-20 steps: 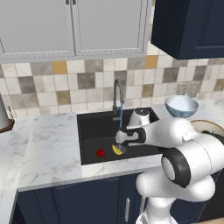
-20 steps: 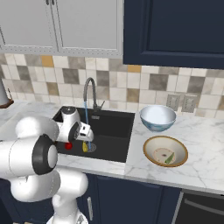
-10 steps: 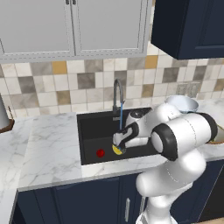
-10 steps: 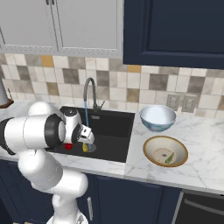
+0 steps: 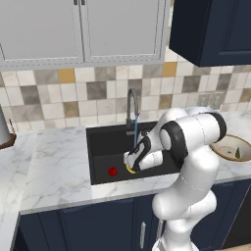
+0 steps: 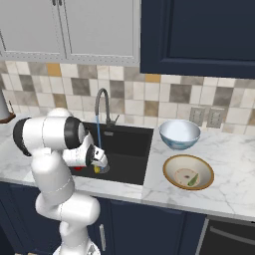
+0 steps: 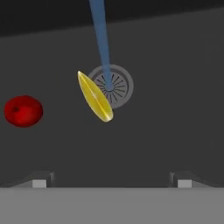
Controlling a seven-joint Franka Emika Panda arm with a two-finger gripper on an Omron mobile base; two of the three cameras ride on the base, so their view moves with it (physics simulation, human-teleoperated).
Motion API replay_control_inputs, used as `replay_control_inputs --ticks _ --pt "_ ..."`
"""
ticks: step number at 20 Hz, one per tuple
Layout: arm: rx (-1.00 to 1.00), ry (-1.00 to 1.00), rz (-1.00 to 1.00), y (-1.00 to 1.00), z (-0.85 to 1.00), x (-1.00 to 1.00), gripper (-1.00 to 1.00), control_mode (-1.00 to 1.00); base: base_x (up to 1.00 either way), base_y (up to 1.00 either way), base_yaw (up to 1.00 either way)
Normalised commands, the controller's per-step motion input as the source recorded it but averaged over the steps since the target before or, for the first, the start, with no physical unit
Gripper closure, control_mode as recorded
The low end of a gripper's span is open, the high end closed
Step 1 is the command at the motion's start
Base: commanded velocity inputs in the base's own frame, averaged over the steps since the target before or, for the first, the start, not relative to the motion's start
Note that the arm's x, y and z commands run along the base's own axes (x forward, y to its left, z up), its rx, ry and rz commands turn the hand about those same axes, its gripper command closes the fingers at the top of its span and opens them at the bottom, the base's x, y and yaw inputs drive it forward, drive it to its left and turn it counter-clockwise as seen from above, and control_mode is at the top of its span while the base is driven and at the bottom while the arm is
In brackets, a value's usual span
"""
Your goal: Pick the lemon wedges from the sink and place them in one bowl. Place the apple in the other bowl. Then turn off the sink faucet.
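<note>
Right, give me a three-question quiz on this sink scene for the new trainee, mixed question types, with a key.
1. True or false: the claw is shut on the yellow lemon wedge.
2. Multiple choice: where does the olive lemon wedge lie? A) in the sink B) in the tan-rimmed bowl C) in the pale blue bowl
3. Fill in: water runs from the faucet onto the ____.

Key:
1. False: the claw is open above the wedge, which lies on the sink floor beside the apple.
2. B
3. drain
</note>
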Motion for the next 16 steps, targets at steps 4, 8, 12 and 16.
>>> replay_control_inputs --ticks 4,8,12,16 --pt "0.0 0.0 -0.04 0.03 -0.29 0.3 -1.0 -1.0 0.0 0.0 0.0" --pt "0.0 0.0 -0.02 0.0 -0.27 0.37 -1.0 -1.0 0.0 0.0 0.0" --pt "0.0 0.0 -0.03 0.03 -0.3 0.44 -1.0 -1.0 0.0 0.0 0.0" --pt "0.0 0.0 -0.03 0.06 -0.33 0.31 -1.0 -1.0 0.0 0.0 0.0"
